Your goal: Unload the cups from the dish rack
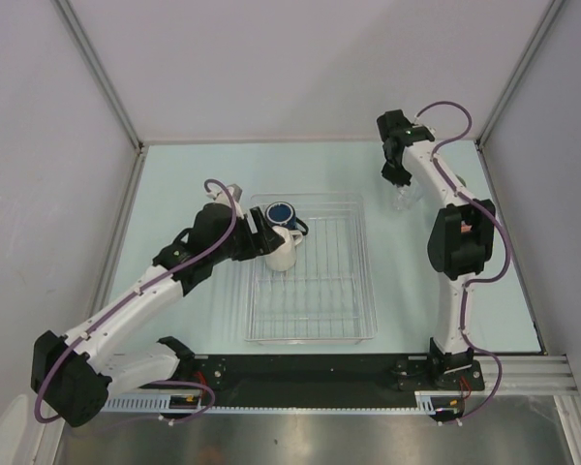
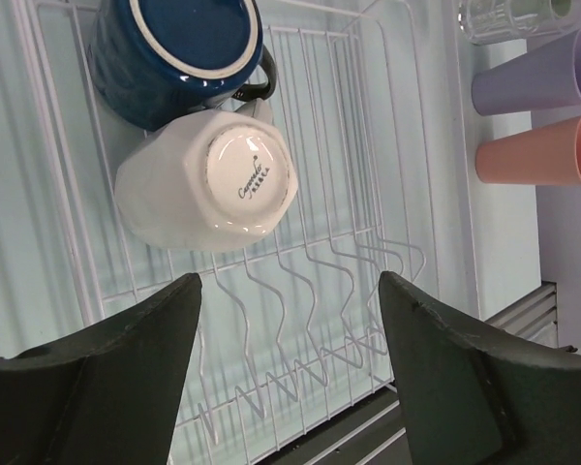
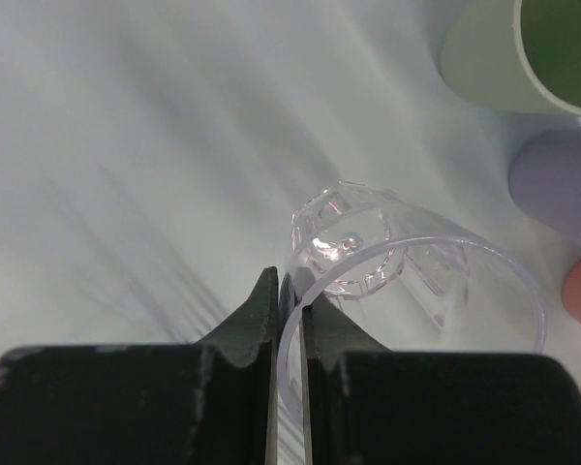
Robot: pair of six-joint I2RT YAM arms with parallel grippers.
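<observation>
The left claw (image 2: 289,291) gapes wide before the white mug (image 2: 208,179) and blue mug (image 2: 169,48) in the rack (image 2: 349,145) — the right claw (image 3: 289,291) pinches the glass (image 3: 412,266) rim.

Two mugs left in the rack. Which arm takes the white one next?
Left. The left jaws stand open facing the upturned white mug in the dish rack. The right jaws are pinched on the clear glass rim, out beyond the rack's right side.
</observation>
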